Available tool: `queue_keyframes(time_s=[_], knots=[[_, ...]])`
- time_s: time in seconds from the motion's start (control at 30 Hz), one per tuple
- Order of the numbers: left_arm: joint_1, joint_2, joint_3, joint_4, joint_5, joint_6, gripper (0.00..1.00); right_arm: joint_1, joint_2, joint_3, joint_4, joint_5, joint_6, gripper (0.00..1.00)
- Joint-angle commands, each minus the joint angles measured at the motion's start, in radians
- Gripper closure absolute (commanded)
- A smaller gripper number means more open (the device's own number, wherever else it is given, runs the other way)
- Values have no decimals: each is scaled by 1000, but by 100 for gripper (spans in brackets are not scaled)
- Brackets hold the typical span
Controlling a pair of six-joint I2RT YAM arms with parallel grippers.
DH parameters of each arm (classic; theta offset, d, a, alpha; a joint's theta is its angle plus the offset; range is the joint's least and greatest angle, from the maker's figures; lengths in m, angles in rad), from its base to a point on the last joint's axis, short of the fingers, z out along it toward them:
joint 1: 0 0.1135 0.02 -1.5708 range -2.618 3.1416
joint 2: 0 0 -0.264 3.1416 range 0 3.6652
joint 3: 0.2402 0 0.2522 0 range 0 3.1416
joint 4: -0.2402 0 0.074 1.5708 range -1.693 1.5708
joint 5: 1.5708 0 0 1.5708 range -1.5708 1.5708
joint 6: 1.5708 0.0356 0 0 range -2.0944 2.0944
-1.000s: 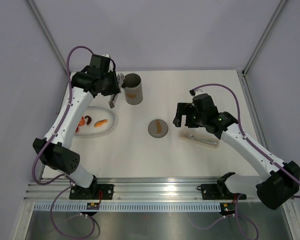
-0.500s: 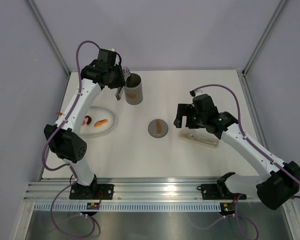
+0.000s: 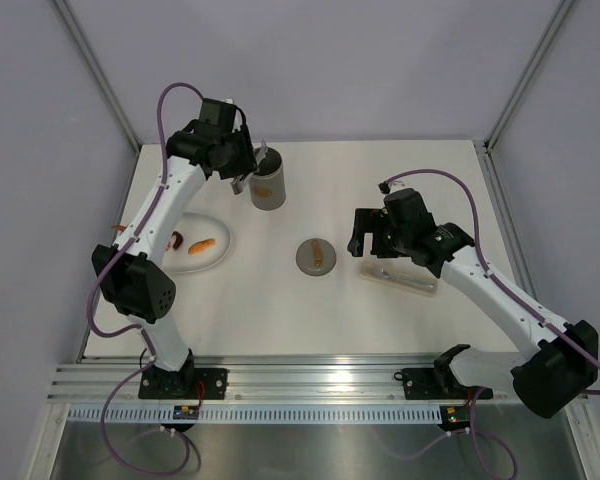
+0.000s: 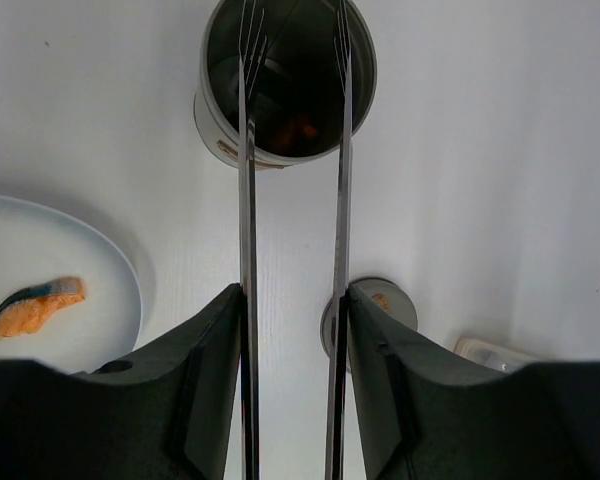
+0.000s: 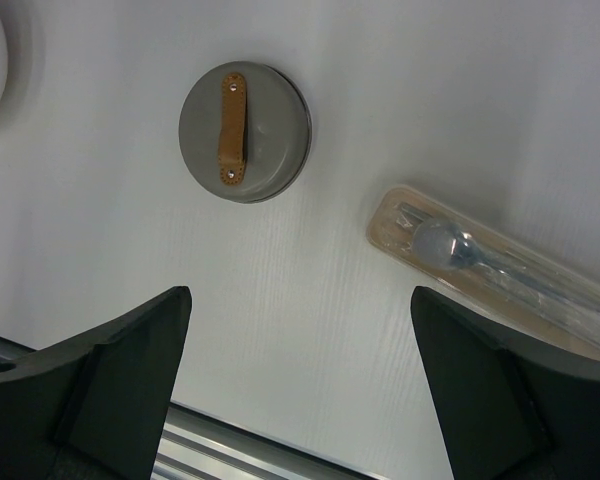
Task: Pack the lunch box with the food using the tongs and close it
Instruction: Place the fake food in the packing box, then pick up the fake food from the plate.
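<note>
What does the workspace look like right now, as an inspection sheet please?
Surface: white table, no spills seen.
Job's things: lunch box upright, open, an orange piece inside; lid lying apart on the table; other food on the plate; tongs tips over the box mouth.
Clutter: wrapped packet right of the lid.
Grippers: left gripper clamps the tongs; right gripper open, empty.
Cables: purple cables loop off both arms.
Surroundings: grey walls, metal rail at near edge.
</note>
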Motion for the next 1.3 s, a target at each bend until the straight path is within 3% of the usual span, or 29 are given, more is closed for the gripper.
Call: queue_keyframes(time_s=[0.0,0.13,0.2,0.23,0.33,0.53,0.7,0.9,1.03,1.27], knots=[[-9,-21,37,48,12,2,54,-1,2,42,2,5,-5,1],[-15,-59,34,38,-4,2,58,-1,2,44,3,5,-3,1],[-20,-88,16,27,-50,1,64,-1,1,42,3,5,-3,1],[-20,-131,2,13,-73,-4,72,-1,1,41,3,6,-3,1],[-16,-238,-88,1,-201,-18,77,-1,1,31,11,6,-2,1],[36,-400,-266,-103,-338,-67,76,1,5,24,18,-3,-8,1],[160,-532,-403,-125,-395,-99,72,-1,12,22,26,-17,-13,1],[272,-552,-521,-189,-505,-79,69,-1,21,21,38,-20,-16,1],[377,-587,-629,-127,-424,-27,67,-1,42,19,54,-20,-8,1],[450,-532,-661,-90,-285,18,65,-1,61,4,95,-60,-8,1]])
